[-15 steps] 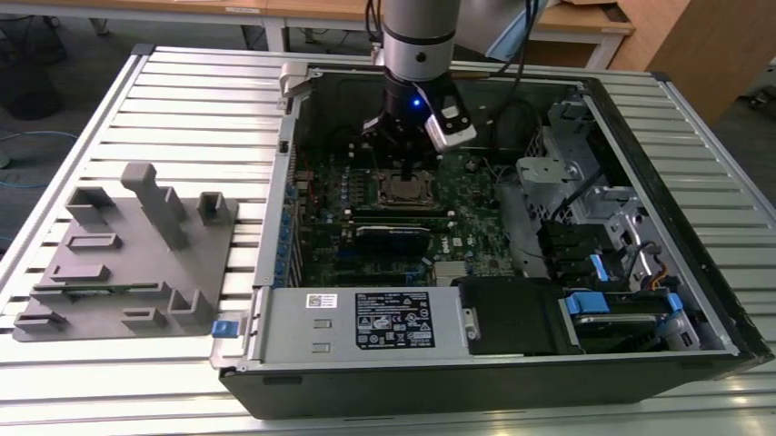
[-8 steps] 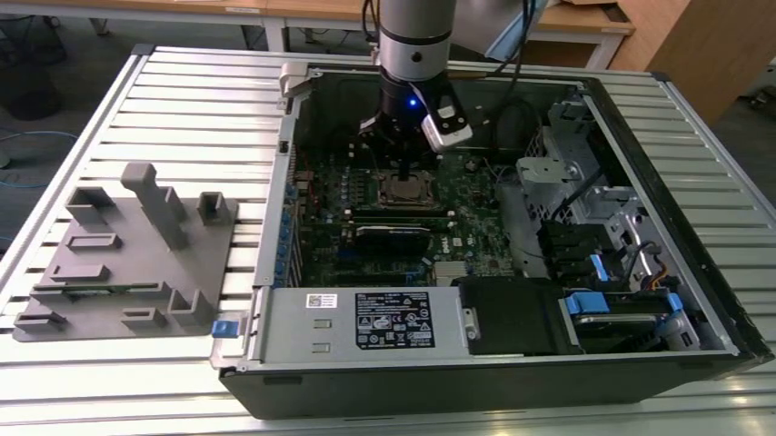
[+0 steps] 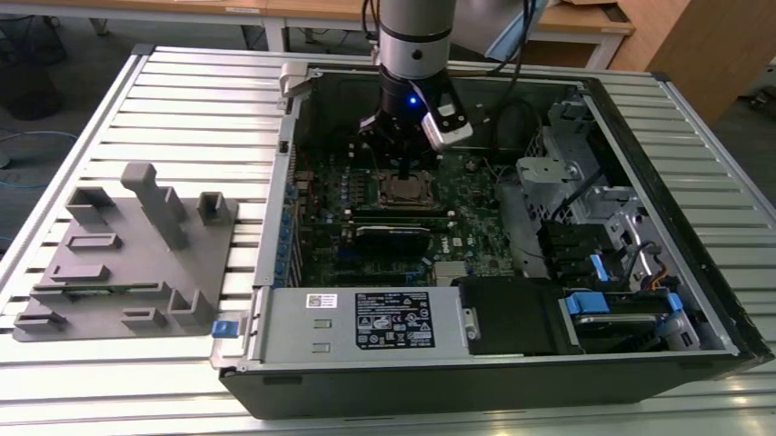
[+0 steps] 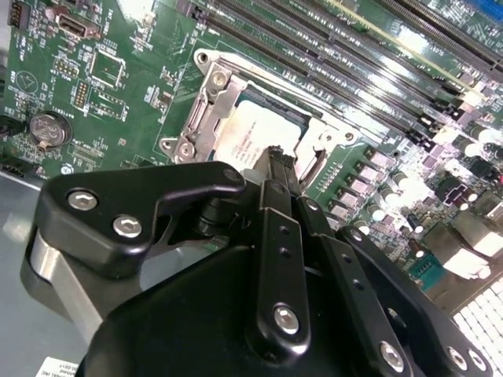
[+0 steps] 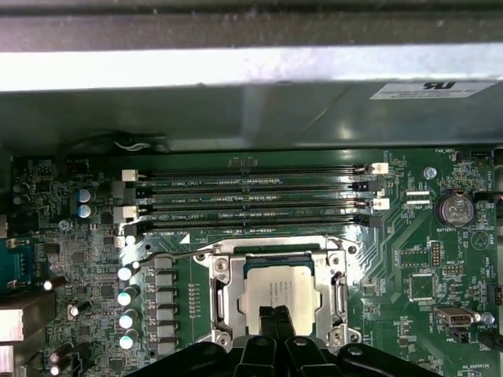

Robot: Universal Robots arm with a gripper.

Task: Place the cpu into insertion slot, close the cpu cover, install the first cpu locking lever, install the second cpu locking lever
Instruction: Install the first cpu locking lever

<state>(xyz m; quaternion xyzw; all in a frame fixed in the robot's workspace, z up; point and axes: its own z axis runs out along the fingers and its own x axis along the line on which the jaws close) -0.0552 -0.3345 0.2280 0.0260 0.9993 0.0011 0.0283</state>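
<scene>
The black tool (image 5: 276, 312) holds its two fingers together, gripping nothing, directly over the small square silvery-grey cpu (image 5: 279, 287). The cpu lies in the dark-framed insertion slot (image 5: 277, 261), the thin metal cpu cover (image 5: 224, 294) down around it.

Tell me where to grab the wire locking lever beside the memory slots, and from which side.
Grip the lever by its bent free end, which juts past the cpu cover corner toward the capacitors. Coming straight down from above looks best: the rest of the wire lies tight along the frame, leaving little to pinch.
</scene>
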